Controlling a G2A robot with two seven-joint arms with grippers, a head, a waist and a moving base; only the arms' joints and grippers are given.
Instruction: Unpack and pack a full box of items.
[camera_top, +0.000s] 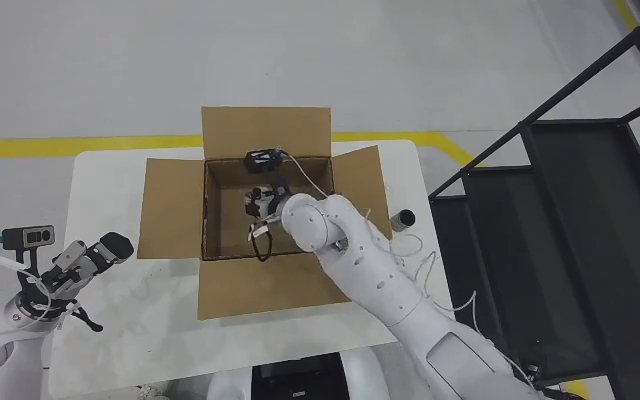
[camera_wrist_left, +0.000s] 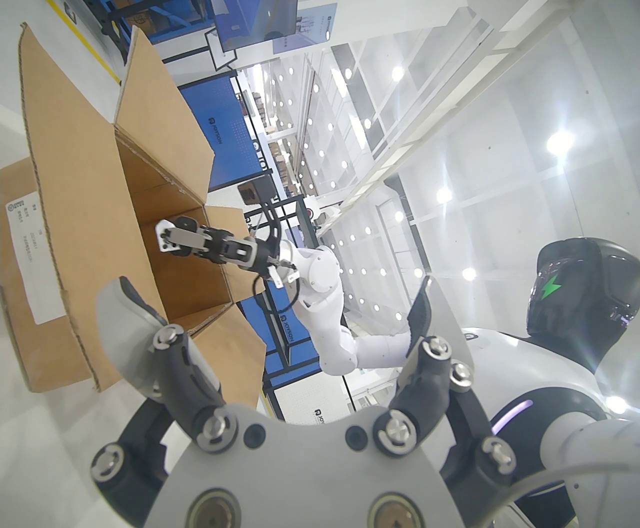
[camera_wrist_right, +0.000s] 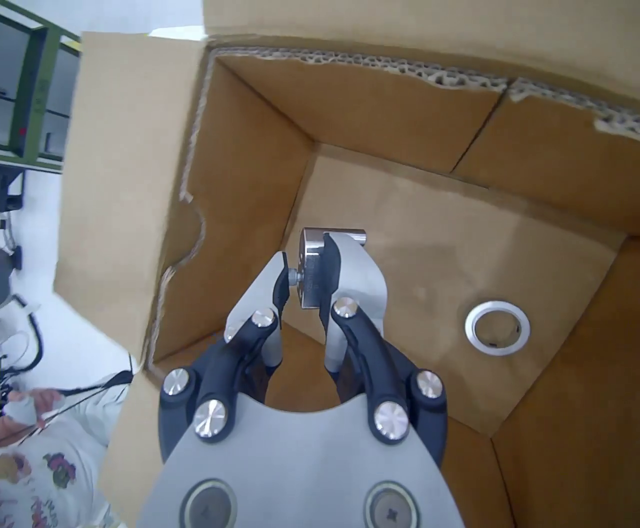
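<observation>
Inside the box (camera_wrist_right: 240, 175), the right gripper (camera_wrist_right: 307, 260) pinches a metal part (camera_wrist_right: 310, 282); a ring (camera_wrist_right: 469, 327) lies on the box floor nearby. Beside the box, the left gripper (camera_wrist_left: 272, 305) has its jaws spread wide, empty.

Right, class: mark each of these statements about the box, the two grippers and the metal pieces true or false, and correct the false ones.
1. The right gripper holds a metal part inside the cardboard box. True.
2. The left gripper is clamped on an item. False: it is open and empty, off to the side of the box.
3. A metal ring lies on the box floor. True.
4. The box is closed. False: its flaps are spread open.
</observation>
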